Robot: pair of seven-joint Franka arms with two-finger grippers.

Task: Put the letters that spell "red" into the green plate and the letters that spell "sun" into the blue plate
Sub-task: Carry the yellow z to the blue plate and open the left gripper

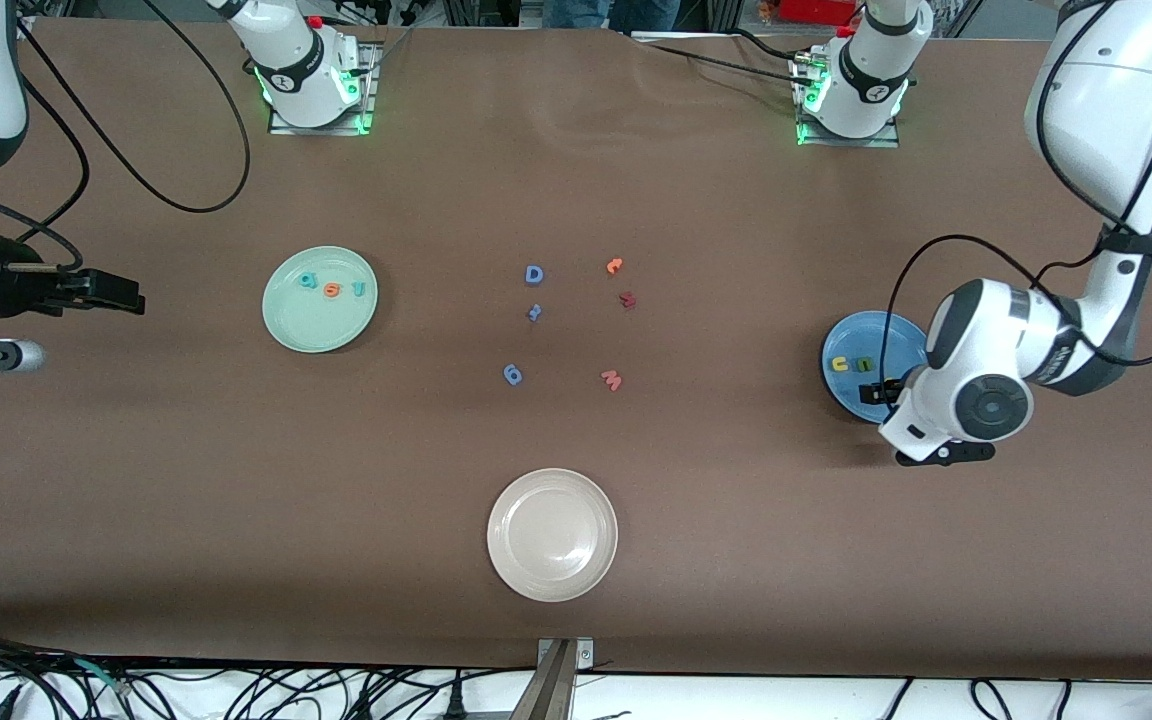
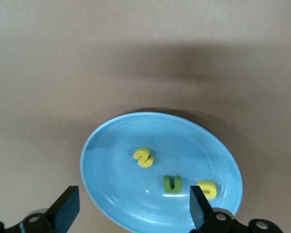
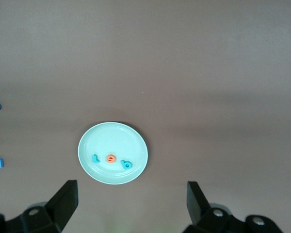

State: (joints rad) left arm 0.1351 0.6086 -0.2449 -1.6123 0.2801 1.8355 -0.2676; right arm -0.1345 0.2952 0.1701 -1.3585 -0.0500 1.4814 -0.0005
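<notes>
The green plate (image 1: 321, 325) lies toward the right arm's end of the table and holds a teal d (image 1: 308, 282), an orange e (image 1: 332, 290) and a teal r (image 1: 359, 289). They show in the right wrist view too: plate (image 3: 111, 138), r (image 3: 95, 158), e (image 3: 111, 158), d (image 3: 127, 164). The blue plate (image 1: 886, 335) lies at the left arm's end, partly covered by that arm's hand. It holds a yellow s (image 2: 143, 157), an olive n (image 2: 172, 184) and a yellow u (image 2: 207, 189). My left gripper (image 2: 133, 201) hangs open and empty over the plate's rim. My right gripper (image 1: 121, 293) waits open in the air beside the green plate.
Loose letters lie mid-table: a blue D (image 1: 534, 274), a small blue letter (image 1: 534, 312), a blue 6-like letter (image 1: 512, 374), an orange curved letter (image 1: 614, 265), a dark red letter (image 1: 627, 298) and an orange-red letter (image 1: 612, 379). A cream-white plate (image 1: 552, 570) sits nearer the front camera.
</notes>
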